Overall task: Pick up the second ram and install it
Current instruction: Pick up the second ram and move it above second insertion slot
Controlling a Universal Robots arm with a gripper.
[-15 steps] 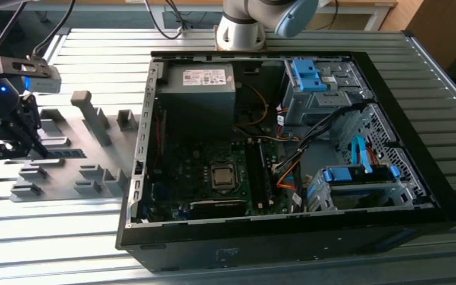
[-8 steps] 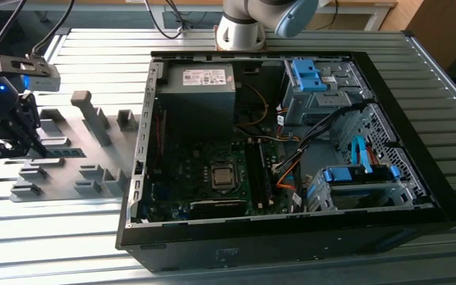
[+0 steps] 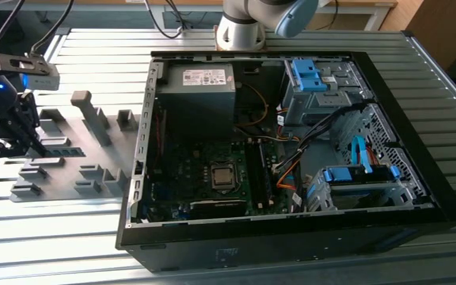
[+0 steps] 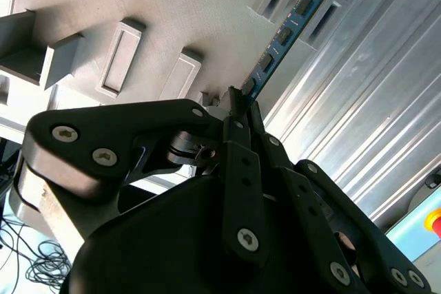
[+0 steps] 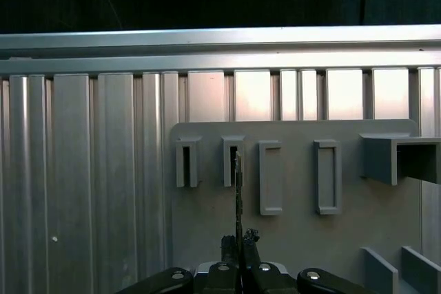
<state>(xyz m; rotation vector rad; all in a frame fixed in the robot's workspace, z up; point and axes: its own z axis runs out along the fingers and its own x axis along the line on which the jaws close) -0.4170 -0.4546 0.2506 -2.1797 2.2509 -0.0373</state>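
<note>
The second ram (image 4: 282, 36) is a thin blue strip with small black chips. One end of it lies by the grey holder blocks (image 4: 324, 12). My gripper (image 4: 239, 101) is shut on its other end, with the fingers pressed to both faces. In the first wrist view the ram (image 5: 238, 191) shows edge-on, running from my gripper (image 5: 239, 240) up to a slot block (image 5: 233, 162). In the exterior view my gripper (image 3: 38, 148) hangs over the grey holder plate (image 3: 57, 178) at the far left, with the ram (image 3: 69, 151) beside it.
The open black PC case (image 3: 291, 243) lies to the exterior view's right of the plate, with the motherboard (image 3: 212, 172) and its long slot rails (image 3: 261, 172) inside. A grey power supply (image 3: 200, 89) and blue drive cages (image 3: 355, 178) fill its other corners. Tall holder blocks (image 3: 93, 116) stand on the plate.
</note>
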